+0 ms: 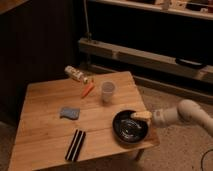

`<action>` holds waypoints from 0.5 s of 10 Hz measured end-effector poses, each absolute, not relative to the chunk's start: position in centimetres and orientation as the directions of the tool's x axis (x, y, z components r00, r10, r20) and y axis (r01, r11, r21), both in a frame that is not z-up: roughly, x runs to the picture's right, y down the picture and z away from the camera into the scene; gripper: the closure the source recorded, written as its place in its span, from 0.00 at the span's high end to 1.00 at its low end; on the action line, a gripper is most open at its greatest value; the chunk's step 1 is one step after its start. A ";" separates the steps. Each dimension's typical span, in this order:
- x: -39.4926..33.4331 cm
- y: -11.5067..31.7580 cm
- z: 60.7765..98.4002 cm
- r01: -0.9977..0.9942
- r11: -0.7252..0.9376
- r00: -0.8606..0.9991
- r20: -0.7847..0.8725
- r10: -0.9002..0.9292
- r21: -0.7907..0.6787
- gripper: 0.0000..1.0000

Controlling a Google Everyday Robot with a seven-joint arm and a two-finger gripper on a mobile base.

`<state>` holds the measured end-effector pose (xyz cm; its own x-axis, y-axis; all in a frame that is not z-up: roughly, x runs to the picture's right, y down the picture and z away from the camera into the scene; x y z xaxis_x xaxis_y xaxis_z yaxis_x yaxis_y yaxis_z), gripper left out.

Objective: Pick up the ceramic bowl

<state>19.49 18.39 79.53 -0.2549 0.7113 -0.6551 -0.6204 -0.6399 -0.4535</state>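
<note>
The ceramic bowl (129, 129) is glossy black and shallow, and it rests near the front right corner of the wooden table (45, 125). My gripper (141, 115), with pale yellowish fingers, reaches in from the right over the bowl's right rim. It stands open, and the bowl lies flat on the table. The white arm (185, 112) stretches off to the right edge.
A translucent white cup (108, 91) stands just behind the bowl. An orange carrot-like item (87, 90) and a tipped bottle (77, 75) lie at the back. A blue sponge (69, 113) and a black striped bar (76, 145) lie to the left. Shelving runs behind.
</note>
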 end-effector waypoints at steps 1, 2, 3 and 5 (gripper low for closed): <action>19.4 18.4 79.6 -0.622 -0.639 -0.251 -0.657 0.711 -0.454 0.80; 19.3 18.5 79.7 -0.625 -0.637 -0.247 -0.661 0.709 -0.450 0.80; 19.2 18.6 79.8 -0.628 -0.638 -0.245 -0.665 0.706 -0.446 0.80; 18.9 18.8 80.1 -0.631 -0.638 -0.240 -0.672 0.701 -0.440 0.80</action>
